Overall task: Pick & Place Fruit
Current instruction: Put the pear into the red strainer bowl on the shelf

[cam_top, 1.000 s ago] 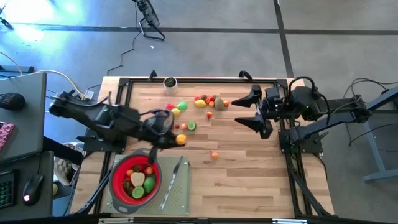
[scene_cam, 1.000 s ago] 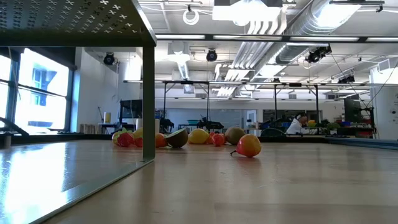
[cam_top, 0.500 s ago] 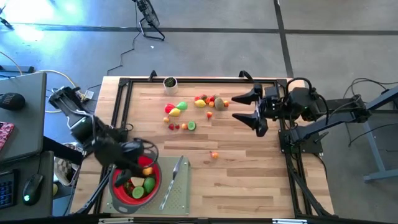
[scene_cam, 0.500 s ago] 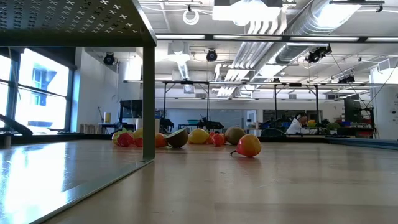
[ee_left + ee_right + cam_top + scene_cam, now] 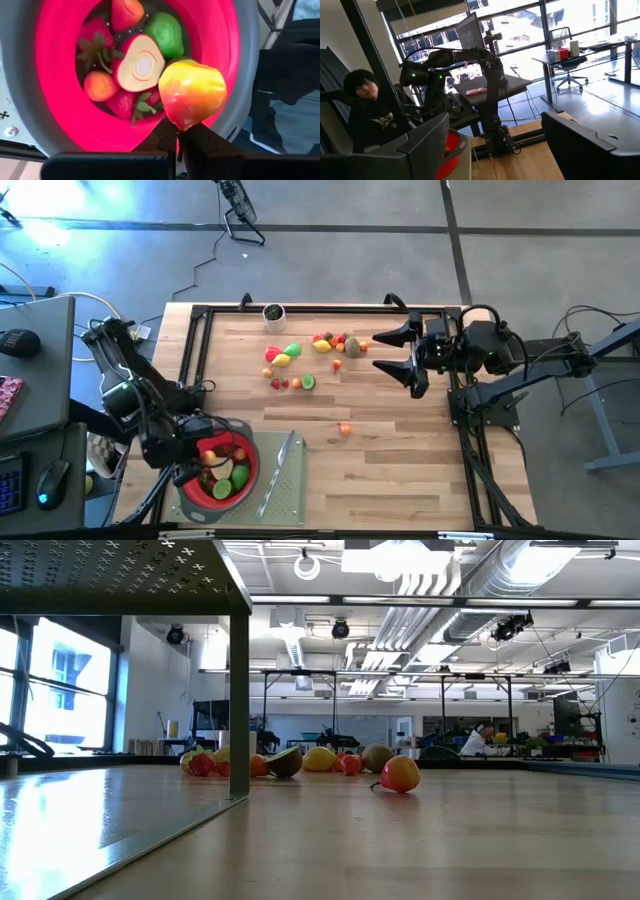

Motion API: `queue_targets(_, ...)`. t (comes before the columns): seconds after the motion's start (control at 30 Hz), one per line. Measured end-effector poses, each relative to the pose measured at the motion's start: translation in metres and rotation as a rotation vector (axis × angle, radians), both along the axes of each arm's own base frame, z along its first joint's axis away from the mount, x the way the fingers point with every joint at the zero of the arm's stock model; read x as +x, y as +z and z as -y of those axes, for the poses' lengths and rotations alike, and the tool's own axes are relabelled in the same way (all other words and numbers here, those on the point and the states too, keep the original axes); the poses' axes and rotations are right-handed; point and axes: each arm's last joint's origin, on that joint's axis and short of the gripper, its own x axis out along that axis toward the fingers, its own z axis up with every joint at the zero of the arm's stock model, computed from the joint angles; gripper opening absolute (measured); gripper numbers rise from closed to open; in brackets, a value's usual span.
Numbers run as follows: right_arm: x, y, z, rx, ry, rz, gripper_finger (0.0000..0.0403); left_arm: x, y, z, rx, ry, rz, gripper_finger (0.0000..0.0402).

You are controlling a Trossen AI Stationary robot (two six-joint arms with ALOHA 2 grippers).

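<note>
While the left gripper (image 5: 177, 142) hangs over the red strainer (image 5: 190, 485) at the table's near left corner, its fingers pinch a yellow and red toy fruit (image 5: 192, 93) by its lower end, holding it just above the strainer's rim. Inside the strainer lie more fruit pieces: a green pear (image 5: 165, 35), a halved piece with a cream face (image 5: 137, 67), an orange one (image 5: 100, 86) and some strawberries (image 5: 95, 42). A slim grey knife (image 5: 278, 472) rests on the grey mat (image 5: 290, 502) beside the strainer. Farther back on the wooden table (image 5: 400, 470), the remaining fruit (image 5: 310, 350) sits in a loose cluster near the far edge, with one small orange piece (image 5: 345, 429) alone nearer the middle. At the table's right side, the right gripper (image 5: 398, 352) waits above the wood with its fingers spread wide and nothing between them. Through the right wrist view, a person (image 5: 367, 117) in a dark top sits beyond the table.
</note>
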Motion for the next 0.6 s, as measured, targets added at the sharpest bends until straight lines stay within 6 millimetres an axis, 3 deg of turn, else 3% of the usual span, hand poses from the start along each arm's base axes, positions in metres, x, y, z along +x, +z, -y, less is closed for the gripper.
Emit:
queue_targets(0.13,0.0000,-0.0002,0.0000,0.000,0.000,-0.002,0.0311,-0.0002,0.0000,0.0001,-0.009,-0.009,-0.012,0.0017)
queue_targets(0.43,0.0001,-0.0016,0.0000,-0.003,0.000,-0.017,0.0311,-0.0007,-0.0001,0.0004,-0.019,-0.022,-0.026,0.0101)
queue_targets(0.6,0.0001,-0.0016,0.0000,-0.005,-0.001,-0.017,0.0311,0.0021,0.0043,0.0054,-0.071,-0.099,0.034,0.0078)
